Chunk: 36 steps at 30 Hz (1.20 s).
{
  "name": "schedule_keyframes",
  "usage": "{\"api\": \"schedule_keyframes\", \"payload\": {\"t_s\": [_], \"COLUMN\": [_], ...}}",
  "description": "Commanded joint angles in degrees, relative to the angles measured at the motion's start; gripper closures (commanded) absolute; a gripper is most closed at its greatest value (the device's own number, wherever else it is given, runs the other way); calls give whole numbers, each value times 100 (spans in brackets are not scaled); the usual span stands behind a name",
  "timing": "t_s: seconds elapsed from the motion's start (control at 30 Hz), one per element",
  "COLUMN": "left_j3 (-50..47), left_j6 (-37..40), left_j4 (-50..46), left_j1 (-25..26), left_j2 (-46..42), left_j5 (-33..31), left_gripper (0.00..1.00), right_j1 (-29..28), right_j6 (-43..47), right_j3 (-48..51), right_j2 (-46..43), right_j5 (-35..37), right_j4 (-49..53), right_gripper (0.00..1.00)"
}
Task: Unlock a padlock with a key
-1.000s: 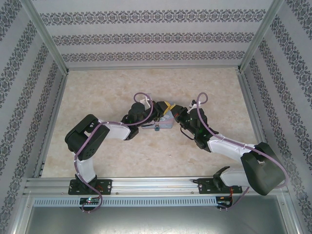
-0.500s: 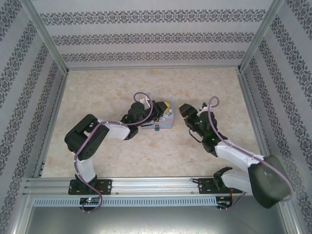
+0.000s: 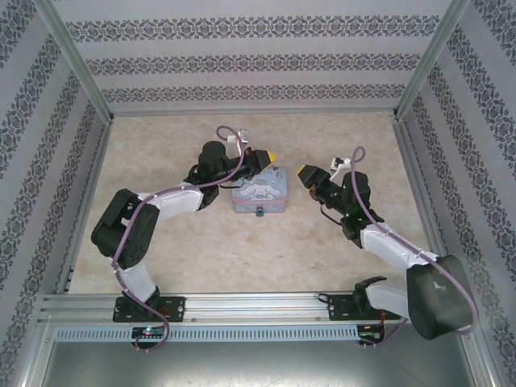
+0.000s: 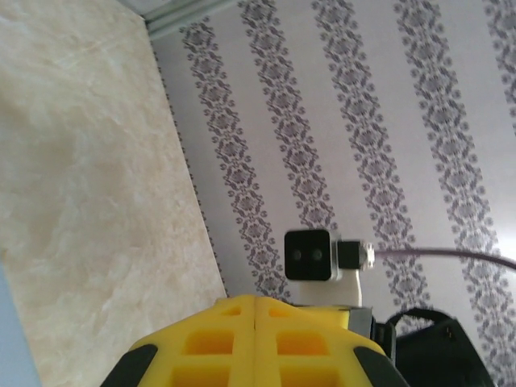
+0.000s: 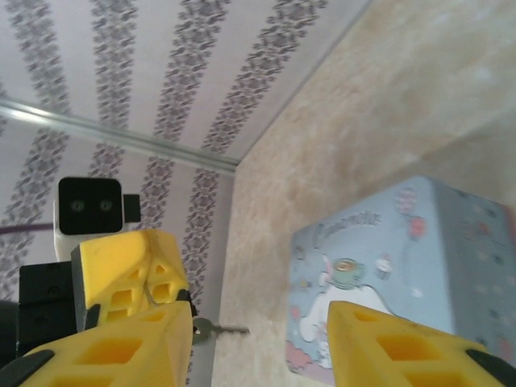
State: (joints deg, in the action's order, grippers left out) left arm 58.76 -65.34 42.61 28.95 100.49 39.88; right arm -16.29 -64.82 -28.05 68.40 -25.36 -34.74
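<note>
Two claws are shown above the desk (image 3: 177, 242), one on each side of the box (image 3: 260, 192). By the far edge of the box, the left claw (image 3: 272, 156) is clenched, its yellow fingers pressed together with no gap in the left wrist view. In the right wrist view a small silver key (image 5: 214, 329) is seen projecting just beneath those fingers. It is judged to be pinched there, though the contact itself is hidden. Just beside the right side of the box and clear of it, the right claw (image 3: 306, 172) is released, its fingers set apart with nothing between them.

At the middle of the near side of the box, touching it, the padlock (image 3: 260, 213) is seen as a tiny bluish body with a brassy glint. Whether its shackle is closed is too small to be told, and no sign of opening is seen.

Progress is judged as early to middle. The key is taken to be in hand, but it lies at the far side of the box, apart from the padlock at the near side. Several steps are left: the key is to be brought round to the padlock, aligned with the keyhole, inserted and turned, and the shackle freed. Steadying by the free right claw may be needed, since so small a body is likely to be pushed aside.
</note>
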Motion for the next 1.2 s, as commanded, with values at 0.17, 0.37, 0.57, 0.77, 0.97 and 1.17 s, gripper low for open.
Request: {"api": "schedule_keyframes", "payload": {"t_s": [0.17,0.37,0.57,0.77,0.97,1.17], "left_j3": [140,93,-21,-67,-57,-53], "left_j6": [220,-133,-267,-447,-510,-497], "left_j4": [-63,269,410,610,662,646], "left_j1": [-87,-98,-98,-99,-92,-108], "left_j2": [-87,-27,-33,31,50,58], "left_j5": [336,263,104,12,-15,-42], "left_gripper": [100,100,100,100,100,100], "right_j1": [-429,-651,-778,-806,-839,-874], "right_j6": [59,-79,-144,-233,-346,-519], "right_j3": [-436,-491,-456,-386,-344,-332], "right_j2": [577,1048,1225,1315,1493,1758], "right_j5": [-286,-151,-45,10,39,40], "right_j4": [-1507,-2173,-2457,-2625,-2863,-3223], "right_gripper": [56,61,65,70,71,75]}}
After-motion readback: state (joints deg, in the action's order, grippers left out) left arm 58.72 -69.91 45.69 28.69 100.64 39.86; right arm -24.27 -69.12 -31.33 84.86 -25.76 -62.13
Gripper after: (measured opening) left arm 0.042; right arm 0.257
